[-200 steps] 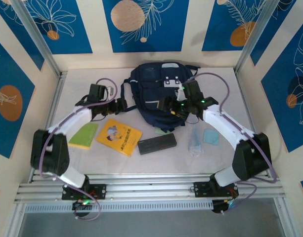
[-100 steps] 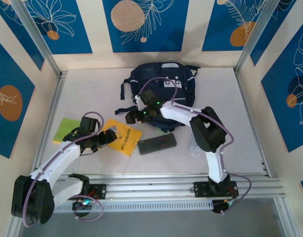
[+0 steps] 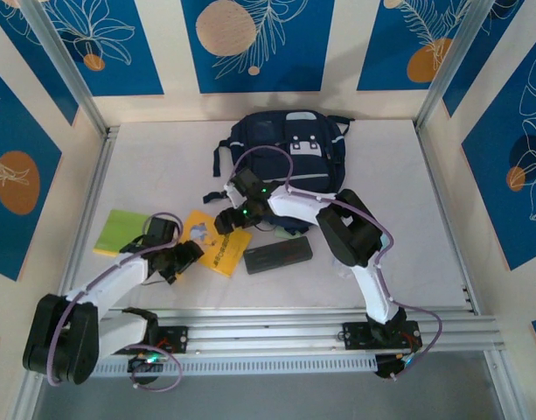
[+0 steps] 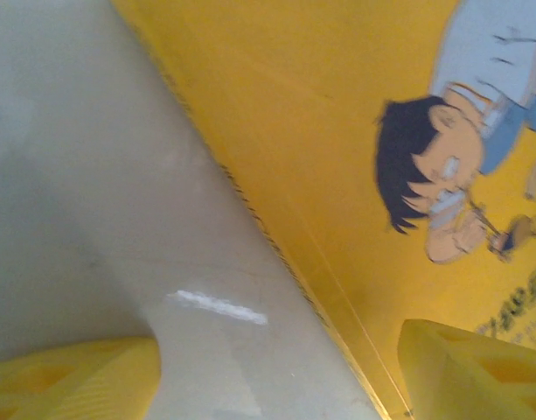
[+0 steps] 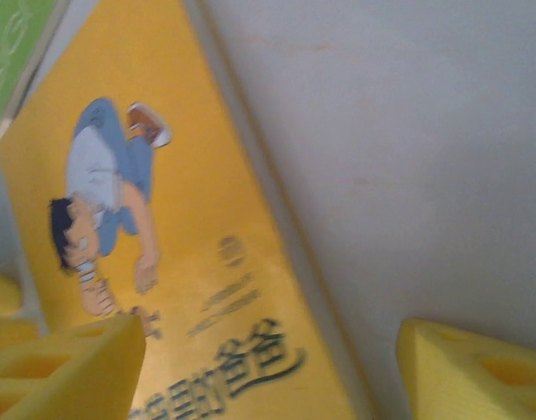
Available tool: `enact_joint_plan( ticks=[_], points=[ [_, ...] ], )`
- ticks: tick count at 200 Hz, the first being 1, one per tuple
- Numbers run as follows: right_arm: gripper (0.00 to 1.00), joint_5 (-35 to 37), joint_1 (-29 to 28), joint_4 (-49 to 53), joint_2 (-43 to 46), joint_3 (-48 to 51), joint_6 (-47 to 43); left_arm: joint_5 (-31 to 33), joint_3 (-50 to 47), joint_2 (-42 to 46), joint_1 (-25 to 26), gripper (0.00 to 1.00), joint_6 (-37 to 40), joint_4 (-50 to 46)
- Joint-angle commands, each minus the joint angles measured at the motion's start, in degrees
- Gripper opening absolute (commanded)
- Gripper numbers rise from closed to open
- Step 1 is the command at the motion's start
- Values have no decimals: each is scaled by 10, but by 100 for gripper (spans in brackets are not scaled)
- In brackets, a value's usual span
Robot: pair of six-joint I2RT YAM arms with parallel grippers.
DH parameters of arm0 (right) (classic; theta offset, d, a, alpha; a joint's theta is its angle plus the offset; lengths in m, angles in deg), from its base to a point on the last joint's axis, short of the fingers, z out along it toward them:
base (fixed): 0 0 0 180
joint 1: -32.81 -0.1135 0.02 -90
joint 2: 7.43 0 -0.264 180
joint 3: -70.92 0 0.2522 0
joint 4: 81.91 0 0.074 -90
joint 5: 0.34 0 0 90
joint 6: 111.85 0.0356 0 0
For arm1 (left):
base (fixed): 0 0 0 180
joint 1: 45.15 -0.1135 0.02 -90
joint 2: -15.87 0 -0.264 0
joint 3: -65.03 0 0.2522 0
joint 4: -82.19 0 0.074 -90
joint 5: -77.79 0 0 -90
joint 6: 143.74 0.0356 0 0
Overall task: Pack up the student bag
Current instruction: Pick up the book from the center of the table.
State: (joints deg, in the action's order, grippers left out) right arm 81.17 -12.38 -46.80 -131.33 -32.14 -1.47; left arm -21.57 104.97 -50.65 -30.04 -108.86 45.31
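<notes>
Overhead, the student bag [image 3: 285,149] lay flat at the far middle of the white table [image 3: 163,157], its lower edge close to the right arm, with bare tabletop to either side of it. The yellow picture book [image 3: 219,245] lay nearer the arm bases, between a green book [image 3: 117,232] on its left and a black rectangular case [image 3: 278,254] just beside its right corner. The left gripper [image 3: 189,254] stood at the picture book's near-left edge. In the left wrist view its yellow fingers [image 4: 71,376] were spread and empty, one over bare table and one over the cover, with the edge running between them. The right gripper [image 3: 226,220] stood at the book's far edge. Its fingers [image 5: 62,367] were likewise parted and held nothing, straddling the long edge, with open table beyond.
</notes>
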Motion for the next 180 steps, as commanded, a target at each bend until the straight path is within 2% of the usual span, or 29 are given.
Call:
enact_joint_plan(
  ticks=[1, 40, 57, 101, 163, 171, 180],
  points=[
    [71, -73, -6, -1, 28, 24, 4, -7, -1, -67, 26, 69, -21, 147],
    [66, -105, -7, -17, 73, 48, 34, 4, 7, -101, 47, 58, -29, 170],
    [59, -119, -6, -17, 87, 47, 40, 8, 10, -103, 50, 55, -27, 169],
    [37, -170, -3, -29, 73, 33, 70, 7, 19, -113, 52, 55, -21, 170],
    [22, -168, -2, 12, 32, 7, 90, 15, 33, -101, 52, 60, -10, 160],
    [14, -165, -1, 19, 31, 3, 89, 15, 35, -100, 52, 61, -8, 161],
    [0, -157, 2, 30, 30, -3, 94, 15, 41, -99, 52, 63, -3, 155]
  ],
)
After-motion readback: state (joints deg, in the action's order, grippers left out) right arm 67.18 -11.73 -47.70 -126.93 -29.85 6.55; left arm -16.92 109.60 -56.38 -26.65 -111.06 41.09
